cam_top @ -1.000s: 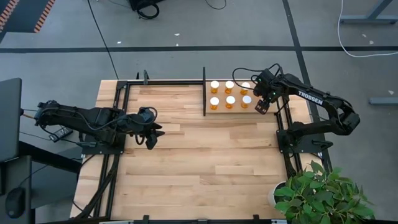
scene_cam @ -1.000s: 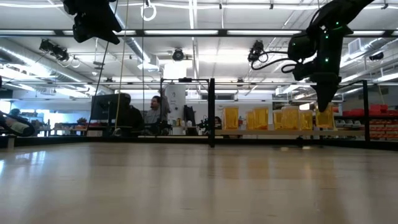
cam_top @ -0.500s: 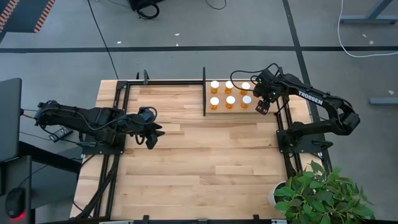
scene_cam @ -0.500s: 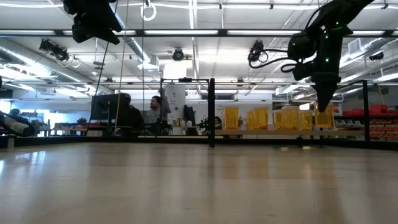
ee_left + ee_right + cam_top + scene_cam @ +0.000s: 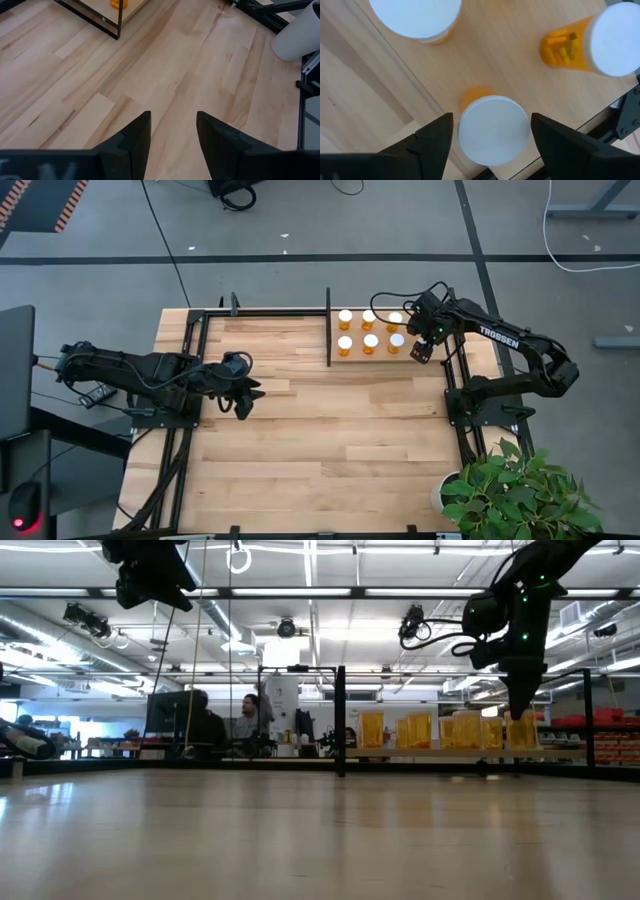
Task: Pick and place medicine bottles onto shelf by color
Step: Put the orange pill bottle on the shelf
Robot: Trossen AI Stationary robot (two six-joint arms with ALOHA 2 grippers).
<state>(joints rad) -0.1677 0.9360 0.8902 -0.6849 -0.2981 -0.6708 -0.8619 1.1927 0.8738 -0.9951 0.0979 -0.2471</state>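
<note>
Six medicine bottles [image 5: 370,328], orange with white caps, stand upright in two rows on the pale shelf [image 5: 362,358] at the table's far right. A seventh bottle [image 5: 493,130] stands by the shelf's right end, under my right gripper [image 5: 421,349]. That gripper is open and points down, one finger on each side of the cap, with thin gaps showing. In the low view the bottle [image 5: 520,730] stands on the shelf below the right gripper [image 5: 523,700]. My left gripper [image 5: 172,130] is open above the bare tabletop at mid-left [image 5: 245,392].
A black upright bar [image 5: 328,330] ends the shelf on its left. Two neighbouring bottles [image 5: 415,17] [image 5: 612,40] stand close to my right fingers. A plant in a white pot [image 5: 515,490] sits at the near right corner. People sit beyond the table [image 5: 245,720].
</note>
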